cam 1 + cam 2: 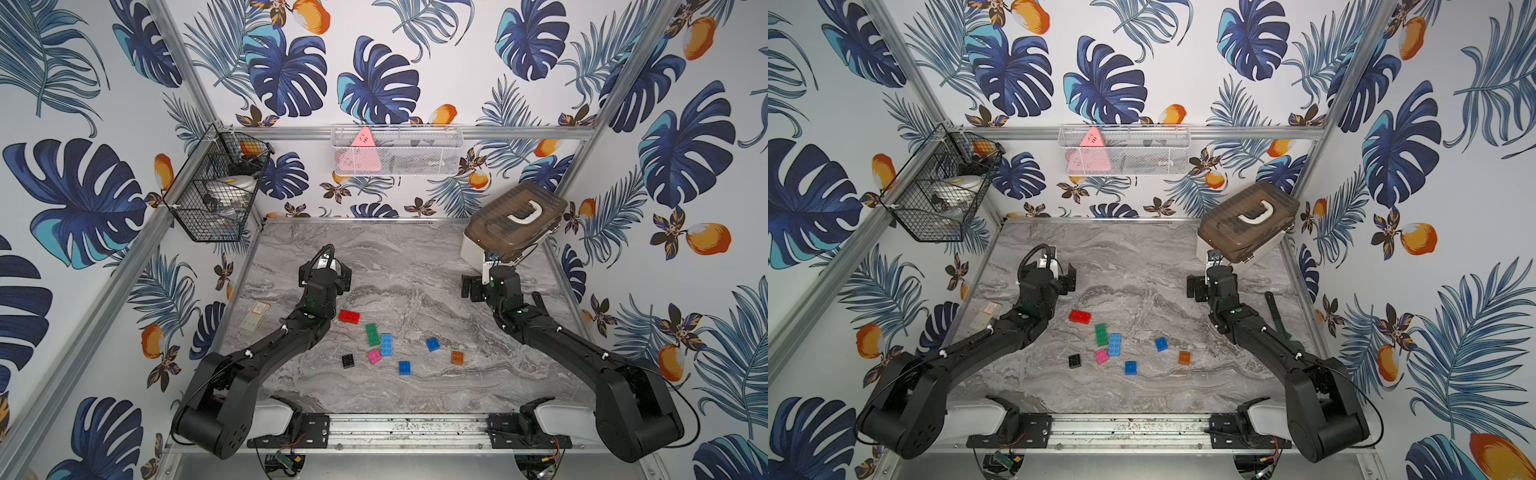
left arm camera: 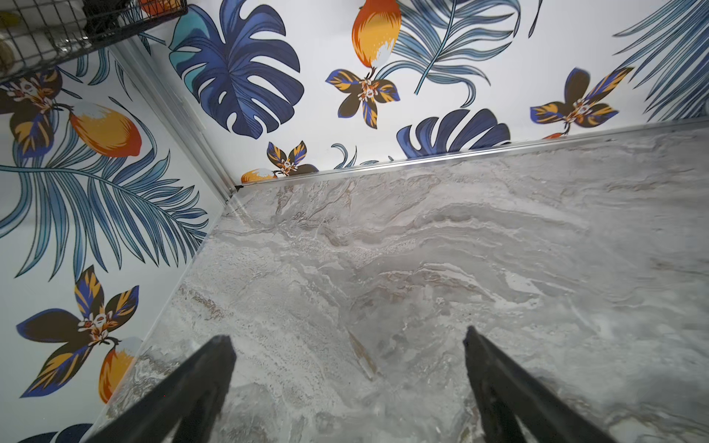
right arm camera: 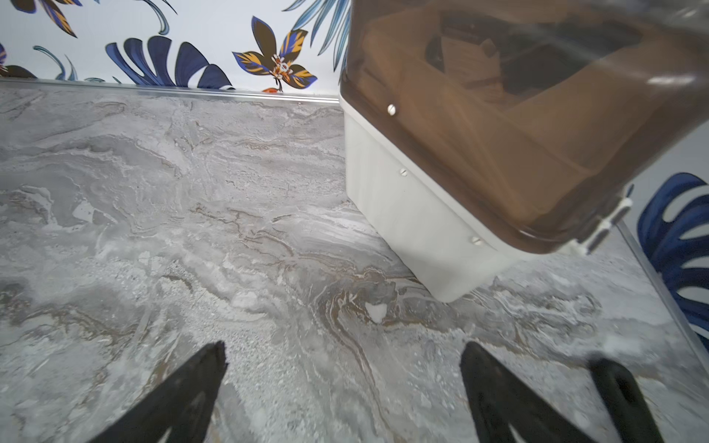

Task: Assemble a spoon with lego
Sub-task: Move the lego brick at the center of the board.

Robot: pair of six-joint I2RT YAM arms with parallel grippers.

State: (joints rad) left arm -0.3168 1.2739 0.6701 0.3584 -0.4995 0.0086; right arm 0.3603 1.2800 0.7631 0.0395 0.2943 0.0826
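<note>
The lego lies loose on the marble table point(image 1: 415, 270), in both top views: a red brick point(image 1: 349, 316), a green brick point(image 1: 372, 334) touching a light blue one point(image 1: 386, 344), a pink point(image 1: 374, 356), a black point(image 1: 348, 360), an orange point(image 1: 457, 357) and two blue squares point(image 1: 432, 344) point(image 1: 404, 367). The spoon lies on the table to the right of my right gripper. My left gripper point(image 2: 347, 339) is open over bare table behind the red brick. My right gripper point(image 3: 343, 347) is open over bare table, close to the box at the back right. Neither wrist view shows a brick.
A white box with a brown lid point(image 1: 511, 224) stands at the back right corner, just ahead of my right gripper point(image 3: 422, 214). A pale card point(image 1: 255, 318) lies by the left wall. A black wire basket point(image 1: 216, 199) and a white mesh basket point(image 1: 395, 149) hang on the walls.
</note>
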